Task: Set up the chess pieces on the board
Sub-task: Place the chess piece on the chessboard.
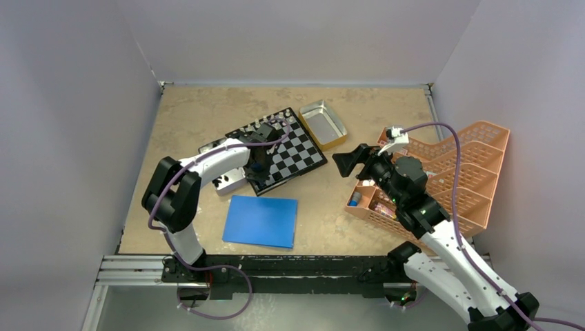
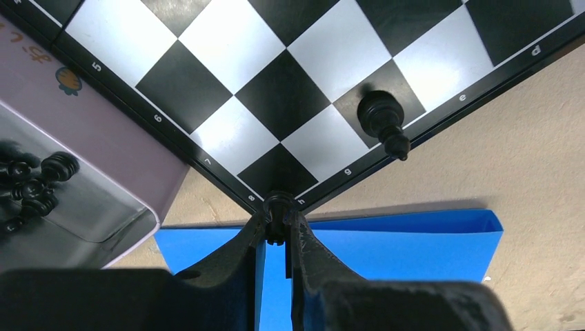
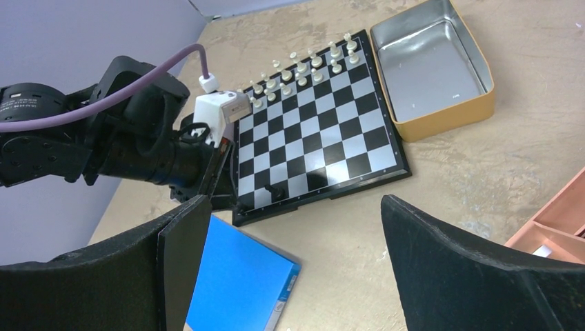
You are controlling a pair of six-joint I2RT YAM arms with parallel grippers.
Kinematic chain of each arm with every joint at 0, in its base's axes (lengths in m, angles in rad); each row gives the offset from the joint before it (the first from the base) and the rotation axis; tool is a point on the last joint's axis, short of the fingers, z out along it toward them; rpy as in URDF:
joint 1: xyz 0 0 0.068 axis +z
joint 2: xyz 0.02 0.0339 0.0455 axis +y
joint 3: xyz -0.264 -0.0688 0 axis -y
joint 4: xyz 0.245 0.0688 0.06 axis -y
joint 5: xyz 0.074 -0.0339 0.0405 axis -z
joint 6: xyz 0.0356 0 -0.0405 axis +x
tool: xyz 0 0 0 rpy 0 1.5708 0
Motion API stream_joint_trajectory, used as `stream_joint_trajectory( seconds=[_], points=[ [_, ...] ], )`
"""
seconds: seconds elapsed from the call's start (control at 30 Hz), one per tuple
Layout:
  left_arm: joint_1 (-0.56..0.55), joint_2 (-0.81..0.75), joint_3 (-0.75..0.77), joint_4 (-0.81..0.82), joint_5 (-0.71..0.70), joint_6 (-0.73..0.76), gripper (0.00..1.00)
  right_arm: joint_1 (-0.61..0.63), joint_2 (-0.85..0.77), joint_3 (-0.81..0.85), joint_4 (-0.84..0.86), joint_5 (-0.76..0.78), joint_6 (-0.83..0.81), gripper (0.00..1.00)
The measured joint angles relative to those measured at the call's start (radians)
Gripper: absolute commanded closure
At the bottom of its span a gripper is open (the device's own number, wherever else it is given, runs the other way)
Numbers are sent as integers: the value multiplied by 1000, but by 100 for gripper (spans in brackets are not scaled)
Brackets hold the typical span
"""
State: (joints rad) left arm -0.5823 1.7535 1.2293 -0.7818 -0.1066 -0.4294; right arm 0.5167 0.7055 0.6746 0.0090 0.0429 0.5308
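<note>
So, left gripper point(image 2: 277, 222) is clamped on a black piece point(image 2: 276, 205), fingers point(image 2: 243, 248) nearly together around it. The piece sits at the near corner of the board point(image 2: 234, 48), right where the edge marks 8 and h meet. Can't tell if its base touches the board.

A second black piece point(image 2: 381, 118) stands on a dark square in the same edge row, a few squares along, apart from the gripper. White pieces point(image 3: 303, 67) fill two rows on the board's far side.

A tray point(image 2: 90, 165) lies against the board's left edge and is partly under the left arm in the top view. More black pieces point(image 2: 31, 185) lie loose in it. A blue sheet point(image 1: 261, 221) lies flat on the table point(image 1: 200, 110), just in front of the board's near corner. A gold tray point(image 1: 323, 123) sits beside the board's far right corner, at an angle.

Right gripper point(image 1: 348, 160) hangs to the right of the board, fingers point(image 3: 469, 265) spread wide, nothing between them. It points toward the board and is well apart from it. An orange basket point(image 1: 476, 172) is on the right, behind that arm, with small items in its near compartment, too small to tell what.
</note>
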Motion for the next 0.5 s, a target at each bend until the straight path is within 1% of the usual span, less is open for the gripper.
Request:
stream_joint_trajectory(
  seconds=[0.27, 0.5],
  points=[
    [7, 35, 56, 4, -8, 0, 92, 0, 1, 10, -5, 10, 0, 5],
    [11, 42, 59, 3, -24, 0, 91, 0, 5, 31, -5, 11, -1, 5]
  ],
)
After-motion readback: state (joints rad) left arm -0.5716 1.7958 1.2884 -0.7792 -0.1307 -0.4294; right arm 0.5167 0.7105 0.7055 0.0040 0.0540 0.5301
